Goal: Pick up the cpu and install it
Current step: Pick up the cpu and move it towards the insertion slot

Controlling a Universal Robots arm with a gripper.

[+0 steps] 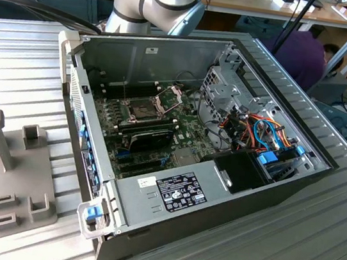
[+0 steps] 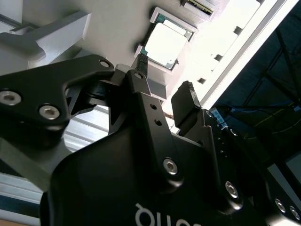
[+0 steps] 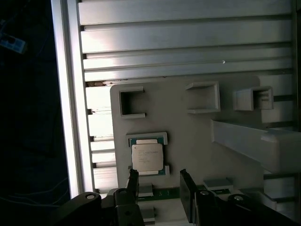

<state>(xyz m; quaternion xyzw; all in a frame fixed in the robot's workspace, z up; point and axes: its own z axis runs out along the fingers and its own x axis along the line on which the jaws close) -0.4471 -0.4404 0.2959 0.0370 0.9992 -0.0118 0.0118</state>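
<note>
We see the gripper (image 3: 160, 186) in the first wrist view with its two black fingers (image 3: 186, 192) spread apart and nothing between them, poised over the grey fixture plate (image 3: 188, 136). The cpu (image 3: 147, 157) lies flat in a shallow framed pocket of that plate, silvery top up, and the fingers are clear of it. If we take the way the fingers point as twelve o'clock, the cpu sits at about eleven. That puts it ahead of the tips and off toward one finger, so the gap is not yet centred on it. The cpu is square, so we find no long axis. Its edges look roughly squared to the line on which the fingers close. In the exterior view the plate lies at about eight o'clock from the computer case (image 1: 267, 201). It is well apart from the dark socket (image 1: 143, 108), whose hinged frame (image 1: 170, 96) stands open.
</note>
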